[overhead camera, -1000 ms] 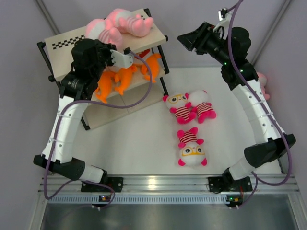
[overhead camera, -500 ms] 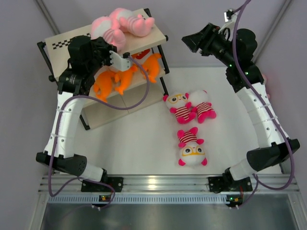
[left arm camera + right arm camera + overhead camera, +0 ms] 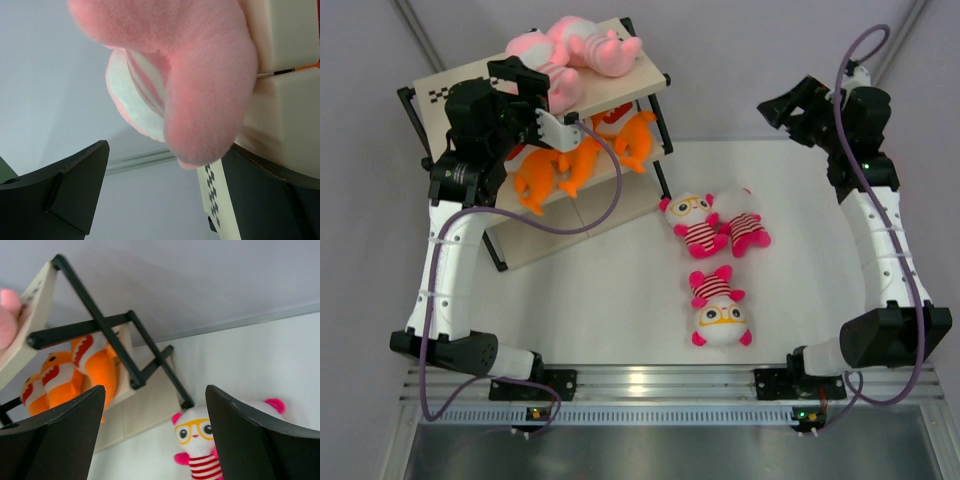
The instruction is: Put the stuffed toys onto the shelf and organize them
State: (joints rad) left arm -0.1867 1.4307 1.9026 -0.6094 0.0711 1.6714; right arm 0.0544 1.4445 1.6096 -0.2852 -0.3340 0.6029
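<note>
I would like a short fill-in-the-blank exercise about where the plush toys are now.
The pale pink plush toys lie on the ___ board of the black-framed beige shelf.
___ white-headed plush toys in magenta-striped shirts lie on the white table.
The open right gripper holds ___.
Answers: top; three; nothing.

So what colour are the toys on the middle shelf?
The toys are orange; top view shows best.

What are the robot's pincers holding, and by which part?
Nothing. The left pincer gapes open around a pink plush doll atop the shelf; the right pincer hangs open and empty.
</note>
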